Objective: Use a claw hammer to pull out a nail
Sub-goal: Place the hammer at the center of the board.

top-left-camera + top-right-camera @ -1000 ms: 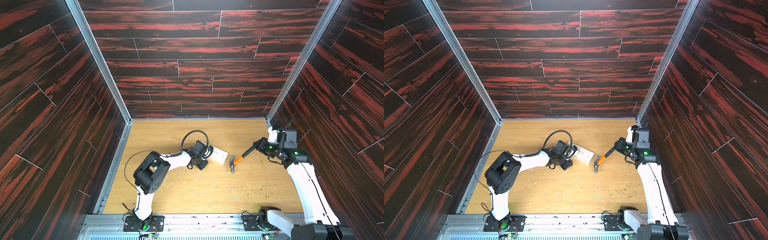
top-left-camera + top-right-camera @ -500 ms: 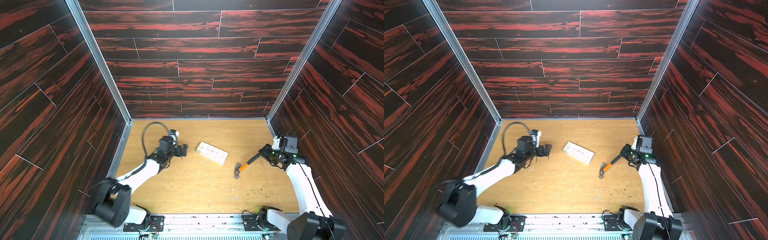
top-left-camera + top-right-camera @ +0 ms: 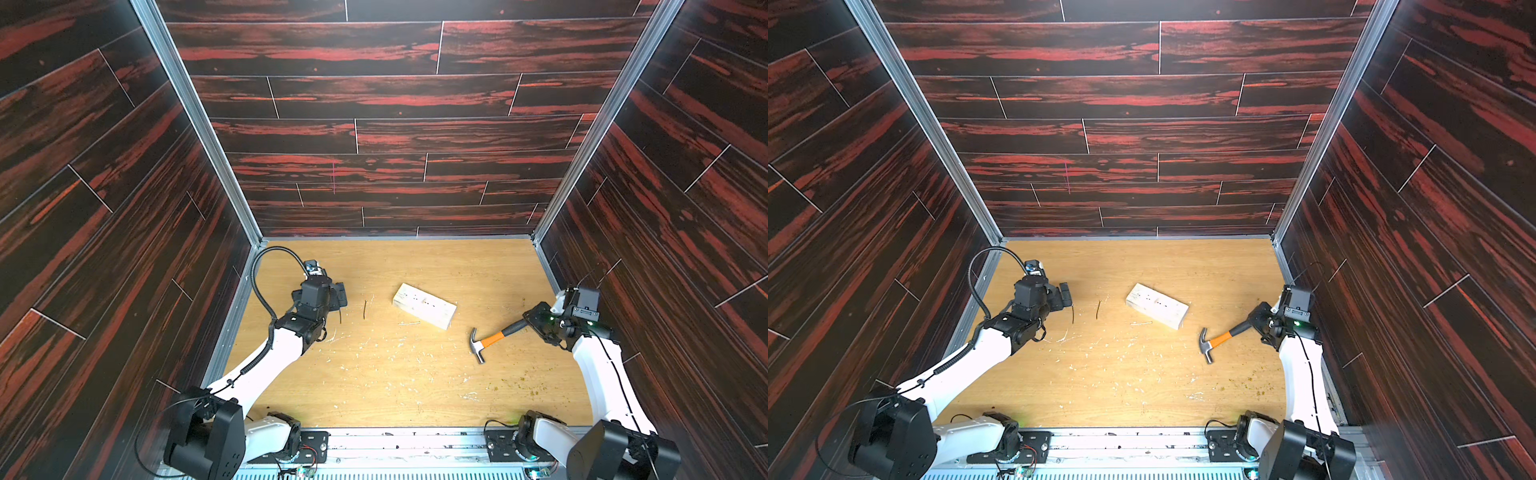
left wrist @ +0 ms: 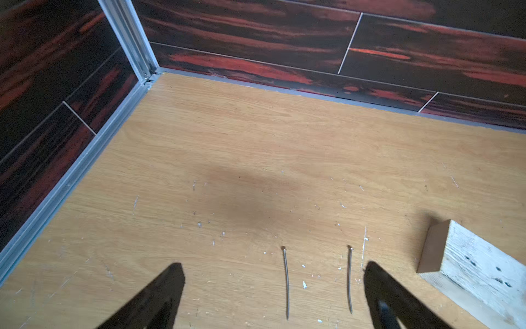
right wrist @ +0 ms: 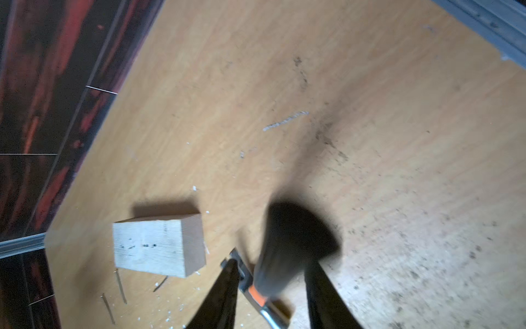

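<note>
1. My left gripper (image 4: pixel 273 267) hovered over the table (image 3: pixel 415 395) with its jaws spread wide and nothing between them. One nail (image 4: pixel 287 282) and a second nail (image 4: pixel 349 279) lay loose and parallel just below the fingertips.
2. The wood block (image 3: pixel 424 305) sat mid-table, at 3 o'clock from those nails. I saw only dark holes in its top face and no nail standing in it, so I judged the pulling done.
3. The claw hammer (image 3: pixel 490 340) was at 4 o'clock from the block. Its steel head was low, apparently resting on the table, and its orange handle ran out toward 2 o'clock into my right gripper (image 5: pixel 271 264).
4. That gripper's jaws stood apart on either side of the handle, with a gap showing on one side. The handle was blurred in the wrist view, so I judged it loose.
5. Risk: a freed handle could drop, pivot on the head and swing the claw toward the block.
6. Risk: if I drew the right arm away at an angle, a finger could snag the handle and drag the hammer.
7. Risk: lowering the left fingers carelessly could flick the thin nails across the table, which was littered with wood chips.
</note>
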You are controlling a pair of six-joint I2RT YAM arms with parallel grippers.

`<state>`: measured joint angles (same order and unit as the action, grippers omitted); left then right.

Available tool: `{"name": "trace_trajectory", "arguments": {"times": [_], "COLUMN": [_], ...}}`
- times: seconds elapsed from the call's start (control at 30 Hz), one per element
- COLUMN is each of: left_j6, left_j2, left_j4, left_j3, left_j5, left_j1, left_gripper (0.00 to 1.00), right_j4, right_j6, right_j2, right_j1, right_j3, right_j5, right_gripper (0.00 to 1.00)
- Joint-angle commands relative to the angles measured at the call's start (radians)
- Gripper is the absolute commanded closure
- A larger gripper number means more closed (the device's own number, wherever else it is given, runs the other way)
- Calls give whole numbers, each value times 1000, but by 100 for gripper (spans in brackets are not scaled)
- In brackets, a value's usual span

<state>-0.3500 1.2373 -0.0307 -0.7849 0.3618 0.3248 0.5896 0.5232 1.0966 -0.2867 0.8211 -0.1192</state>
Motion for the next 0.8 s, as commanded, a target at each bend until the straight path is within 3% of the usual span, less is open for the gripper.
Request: {"name": "trace_trajectory", "arguments": {"times": [0.0, 0.17, 0.27, 0.4, 0.43, 0.47, 0.63, 0.77], "left_j6": [-29, -44, -59, -63, -42, -20, 64, 160], "left_j2": [-40, -53, -52, -55, -57, -58, 16, 132], "left_j4": [-14, -33, -67, -95, -74, -43, 121, 336], "left_j3": [19, 25, 15, 23, 37, 53, 148, 219], "left_j5": [39, 57, 134, 359, 396, 414, 308, 247], "left_j1": [-11, -35, -48, -76, -90, -107, -267, -293], "left_gripper": [0, 0, 0, 0, 0, 0, 0, 0], "right_j4": [14, 10, 0, -101, -140, -175, -536, -869], "right_j6": [-6, -10, -13, -11, -3, -1, -43, -106], "right_j2": [-19, -1, 1, -35, -39, -38, -69, -98], "right_j1": [-24, -42, -43, -44, -44, -43, -42, -39], "right_j3": [-20, -30, -25, -27, -31, -35, -176, -357], "right_j5": [-4, -9, -23, -83, -93, -104, -83, -33], "right_gripper": [57, 51, 45, 27, 14, 6, 2, 2]}}
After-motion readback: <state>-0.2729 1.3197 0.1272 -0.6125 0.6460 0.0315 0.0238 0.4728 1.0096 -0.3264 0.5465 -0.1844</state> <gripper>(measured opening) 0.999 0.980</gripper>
